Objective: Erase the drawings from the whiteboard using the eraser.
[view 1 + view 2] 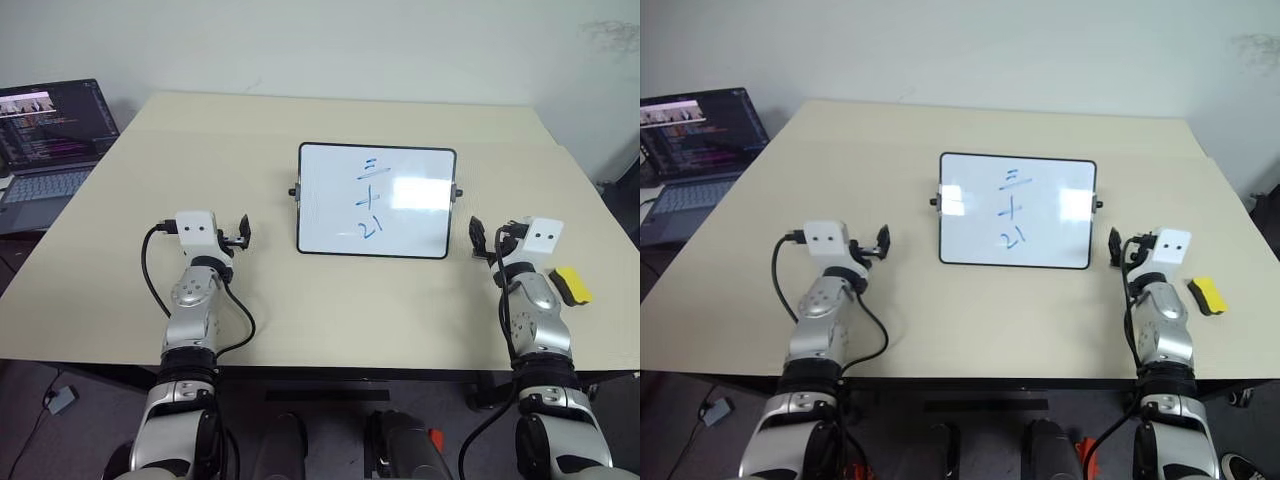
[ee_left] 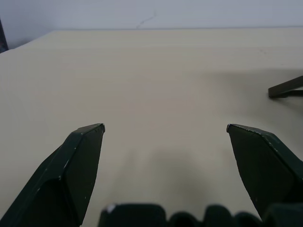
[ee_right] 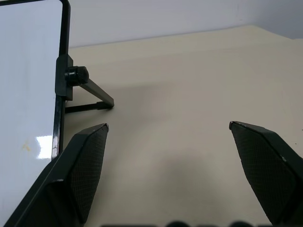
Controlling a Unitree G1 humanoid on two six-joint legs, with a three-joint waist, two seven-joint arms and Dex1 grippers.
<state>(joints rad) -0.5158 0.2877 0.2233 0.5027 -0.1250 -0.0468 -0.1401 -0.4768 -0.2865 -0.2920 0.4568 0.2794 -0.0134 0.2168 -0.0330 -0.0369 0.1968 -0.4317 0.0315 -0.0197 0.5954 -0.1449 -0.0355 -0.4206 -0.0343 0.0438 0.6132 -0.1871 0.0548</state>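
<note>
The whiteboard (image 1: 376, 200) stands tilted on its black stand in the middle of the beige table (image 1: 300, 300). Blue drawings (image 1: 369, 196) run down its centre: dashes, a cross and a "21". The yellow eraser (image 1: 571, 285) with a black underside lies on the table near the right edge, just right of my right forearm. My right gripper (image 1: 488, 241) is open and empty, close to the board's lower right corner. Off the board's lower left corner, my left gripper (image 1: 243, 232) hovers open and empty over bare table. In the right wrist view the whiteboard (image 3: 28, 80) and its side knob (image 3: 75, 74) rise beside one fingertip (image 3: 90, 156).
An open laptop (image 1: 50, 140) with a lit screen sits at the far left, beside the table. A pale wall runs behind the table's far edge. Cables loop from both wrists down over the table's near edge.
</note>
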